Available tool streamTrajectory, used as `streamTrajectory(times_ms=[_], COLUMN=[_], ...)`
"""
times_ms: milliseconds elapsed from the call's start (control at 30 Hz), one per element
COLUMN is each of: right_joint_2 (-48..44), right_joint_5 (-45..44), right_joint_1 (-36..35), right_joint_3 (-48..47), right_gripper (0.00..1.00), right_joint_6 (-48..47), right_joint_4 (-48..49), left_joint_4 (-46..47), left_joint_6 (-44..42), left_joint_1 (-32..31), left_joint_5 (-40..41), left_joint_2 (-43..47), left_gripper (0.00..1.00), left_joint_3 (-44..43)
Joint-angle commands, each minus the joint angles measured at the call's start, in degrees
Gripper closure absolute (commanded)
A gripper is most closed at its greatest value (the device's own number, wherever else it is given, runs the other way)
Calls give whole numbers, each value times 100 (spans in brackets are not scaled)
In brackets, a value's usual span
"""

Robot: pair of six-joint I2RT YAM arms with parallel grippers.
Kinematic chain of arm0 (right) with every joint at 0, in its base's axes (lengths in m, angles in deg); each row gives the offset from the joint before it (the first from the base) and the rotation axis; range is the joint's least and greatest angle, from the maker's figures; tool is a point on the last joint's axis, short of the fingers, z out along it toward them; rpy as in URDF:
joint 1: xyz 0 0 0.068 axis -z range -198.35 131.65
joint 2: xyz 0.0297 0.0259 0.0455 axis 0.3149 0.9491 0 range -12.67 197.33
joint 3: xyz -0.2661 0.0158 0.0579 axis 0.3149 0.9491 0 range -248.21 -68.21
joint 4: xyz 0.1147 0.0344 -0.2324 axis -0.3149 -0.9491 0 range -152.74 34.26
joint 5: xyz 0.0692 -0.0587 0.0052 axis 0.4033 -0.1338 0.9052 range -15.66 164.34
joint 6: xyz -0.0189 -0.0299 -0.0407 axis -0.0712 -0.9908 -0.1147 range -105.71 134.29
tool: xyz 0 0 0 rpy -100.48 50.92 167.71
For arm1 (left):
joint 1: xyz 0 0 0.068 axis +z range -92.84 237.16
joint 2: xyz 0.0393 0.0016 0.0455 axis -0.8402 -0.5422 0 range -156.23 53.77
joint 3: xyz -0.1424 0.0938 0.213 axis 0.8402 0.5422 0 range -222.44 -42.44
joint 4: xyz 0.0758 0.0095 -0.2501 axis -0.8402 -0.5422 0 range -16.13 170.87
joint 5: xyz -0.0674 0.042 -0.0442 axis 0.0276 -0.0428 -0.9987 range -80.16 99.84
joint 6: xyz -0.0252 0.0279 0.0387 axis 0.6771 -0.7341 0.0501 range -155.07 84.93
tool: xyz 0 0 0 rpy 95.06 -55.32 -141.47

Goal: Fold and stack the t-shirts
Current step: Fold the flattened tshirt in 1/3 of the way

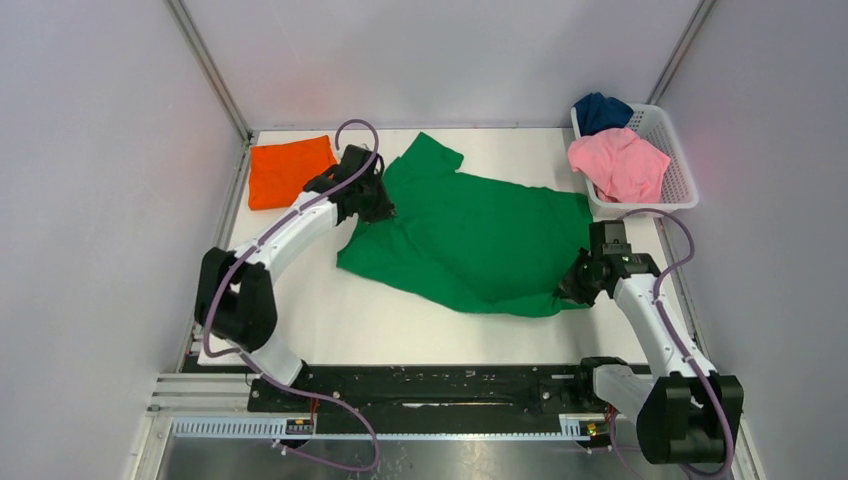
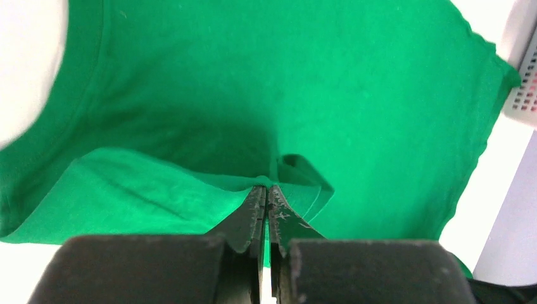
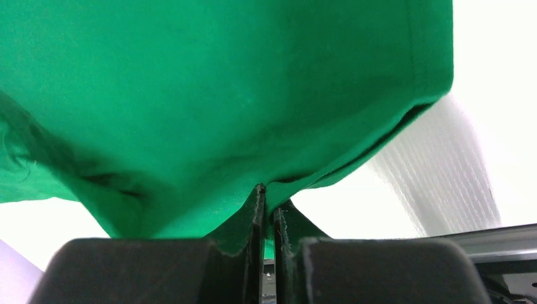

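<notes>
The left gripper point(image 2: 266, 197) is clenched on a raised fold at the left edge of the green t-shirt point(image 1: 470, 240). The right gripper point(image 3: 266, 196) is pinched shut on the cloth near its hem. The shirt lies spread across the white table point(image 1: 400, 325) between the arms. A folded orange t-shirt point(image 1: 288, 170) sits at the far left. A pink t-shirt point(image 1: 618, 165) and a navy t-shirt point(image 1: 602, 110) fill the basket point(image 1: 683, 180) at the far right.

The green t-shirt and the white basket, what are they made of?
The green t-shirt looks like soft, matte knit cloth: it wrinkles, drapes and has stitched hems. The white basket is probably hard plastic, since its stiff walls have a neat grid of little holes.
</notes>
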Motion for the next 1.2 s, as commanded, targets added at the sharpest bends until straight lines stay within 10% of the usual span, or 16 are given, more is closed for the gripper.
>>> streamTrajectory(times_ms=[0, 633, 767, 867, 967, 1167], right_joint_2=[348, 1412, 1919, 1894, 1517, 572], right_joint_5=[213, -185, -269, -494, -1112, -539], right_joint_1=[377, 926, 1141, 1180, 1180, 1100], right_joint_3=[-372, -745, -1243, -1476, -1514, -951], right_gripper=[90, 65, 46, 25, 6, 1], right_joint_6=[-281, -185, 27, 170, 67, -210], right_joint_4=[203, 1011, 1152, 962, 731, 769], left_joint_4=[137, 504, 211, -549, -560, 376], left_joint_6=[-260, -488, -589, -601, -606, -455], left_joint_1=[219, 637, 726, 811, 832, 833], left_joint_5=[-115, 104, 109, 104, 15, -783], left_joint_2=[-344, -1202, -2028, -2525, -2290, -1372], left_gripper=[100, 100, 62, 4, 1, 1], left_joint_3=[-555, -1387, -2304, -3170, -3081, -1366])
